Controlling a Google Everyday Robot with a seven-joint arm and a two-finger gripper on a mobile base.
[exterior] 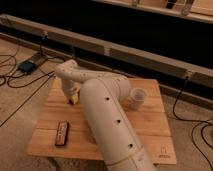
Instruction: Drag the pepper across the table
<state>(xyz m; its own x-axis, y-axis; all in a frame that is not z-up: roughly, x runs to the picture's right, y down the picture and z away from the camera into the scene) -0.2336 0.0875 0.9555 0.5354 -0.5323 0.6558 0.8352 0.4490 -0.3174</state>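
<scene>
The pepper (75, 99) is a small yellow-orange lump on the far left part of the light wooden table (150, 127). My gripper (71, 96) points down at the end of the white arm (107, 112) and sits right at the pepper, on its left side, low over the tabletop. The gripper partly hides the pepper. The arm crosses the middle of the table from the near right and hides what lies under it.
A white cup (137, 98) stands at the back right of the table, next to the arm. A flat dark bar with red marks (62, 133) lies near the front left edge. Cables (30, 65) and a small box lie on the floor to the left.
</scene>
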